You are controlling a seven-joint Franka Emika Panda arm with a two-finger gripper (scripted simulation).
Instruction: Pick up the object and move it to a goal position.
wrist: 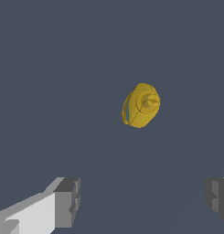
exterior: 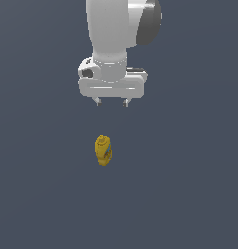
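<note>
Your claw [exterior: 111,103] hangs spread and empty, well above the desk [exterior: 38,194]. The object [exterior: 104,150] stands on the desk below it, a little toward the exterior view's left of the claw's centre, long axis roughly upright. The wrist view looks down on its capped top and shows the object [wrist: 141,105] about midway between the fingers [wrist: 67,202] from side to side; you likely need little recentring before descending.
</note>
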